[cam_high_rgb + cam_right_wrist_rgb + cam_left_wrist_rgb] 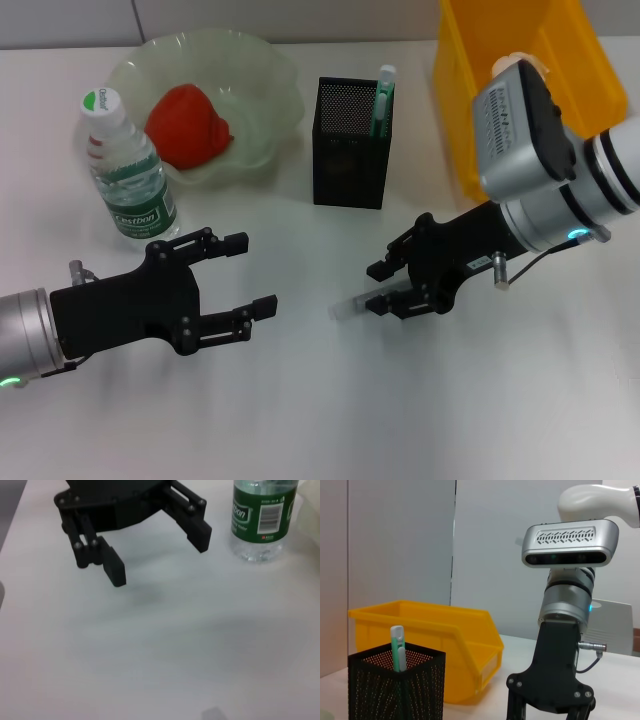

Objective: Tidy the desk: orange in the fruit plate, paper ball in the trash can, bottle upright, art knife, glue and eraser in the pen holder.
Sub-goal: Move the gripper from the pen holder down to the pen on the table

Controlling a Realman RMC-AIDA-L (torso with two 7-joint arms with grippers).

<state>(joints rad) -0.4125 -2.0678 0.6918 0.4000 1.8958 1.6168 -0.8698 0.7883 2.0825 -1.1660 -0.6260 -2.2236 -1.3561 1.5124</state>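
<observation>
Head view: the slim grey pen-like glue stick (352,305) lies between the closing fingers of the right gripper (385,288), its blurred clear tip projecting past the fingertips toward the left gripper. The right gripper sits low over the plain white desk (330,410), pointing toward the robot's left.

Beyond the right gripper, just past its fingertips, stands the tall square black mesh pen holder (350,155), upright on the desk. The slim mint-green art knife (383,100) stands inside it, leaning in the corner nearest the big bright yellow plastic trash can (470,120). The trash can lies behind the right arm's wrist; in the left wrist view it (450,645) sits just behind the pen holder (395,687), with the knife (397,647) rising above the mesh rim.

The left gripper (245,275) hovers opposite the right one, well apart from it, fingers spread wide and holding nothing. The right wrist view confirms the spread fingers (114,570) above bare tabletop.

Just behind the left gripper stands the small clear plastic water bottle (125,170) with green label and white cap, upright. Behind the bottle sits the large translucent pale green fruit plate (275,90) with wavy rim, and the orange-red lumpy orange rests inside it.
</observation>
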